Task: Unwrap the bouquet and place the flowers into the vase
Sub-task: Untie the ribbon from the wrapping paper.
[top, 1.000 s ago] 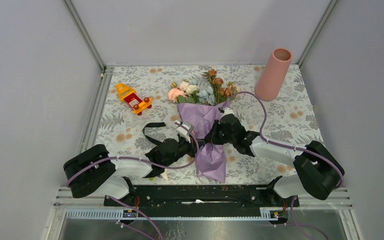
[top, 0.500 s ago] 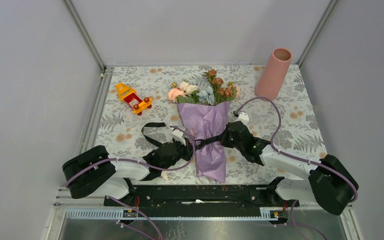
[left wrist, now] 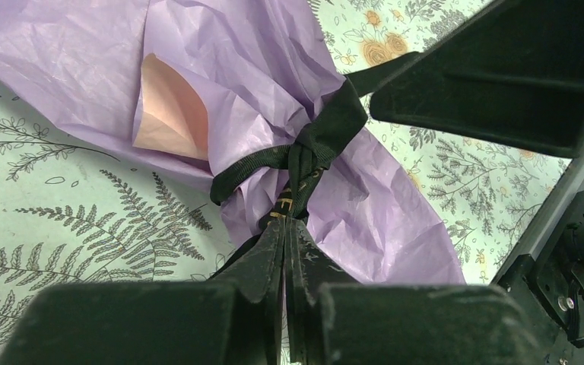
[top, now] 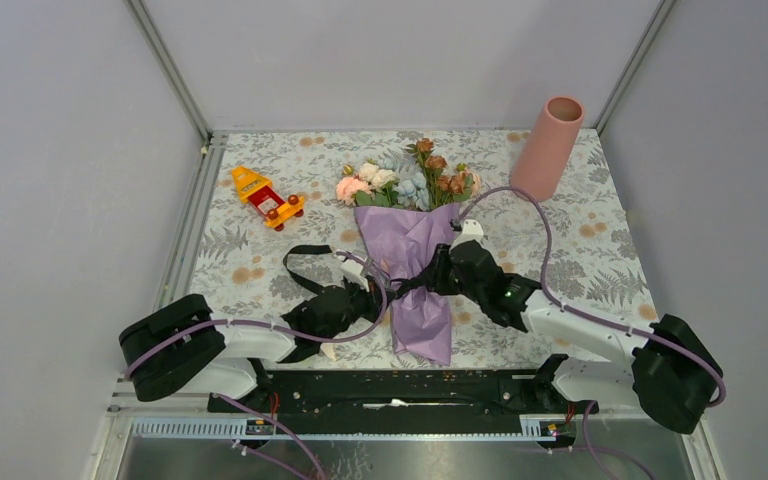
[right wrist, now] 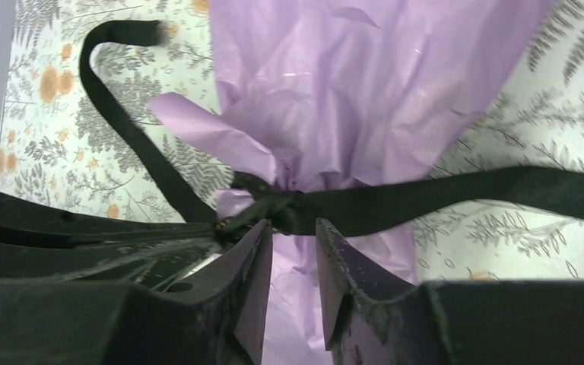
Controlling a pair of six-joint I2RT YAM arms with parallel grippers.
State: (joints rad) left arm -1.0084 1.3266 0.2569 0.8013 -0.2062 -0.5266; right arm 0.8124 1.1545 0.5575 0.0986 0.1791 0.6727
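Purple paper (top: 422,322) wraps the bouquet (top: 407,240) at mid-table, with the black ribbon (left wrist: 327,137) knotted round its waist, so we judge the unwrapping barely begun. Our left gripper (left wrist: 286,223) pinches a ribbon tail. Our right gripper (right wrist: 294,225) stands parted at the knot, gripping nothing. The flowers (top: 400,182) are bundled, and the vase (top: 547,150), upright at far right, shows nothing inside.
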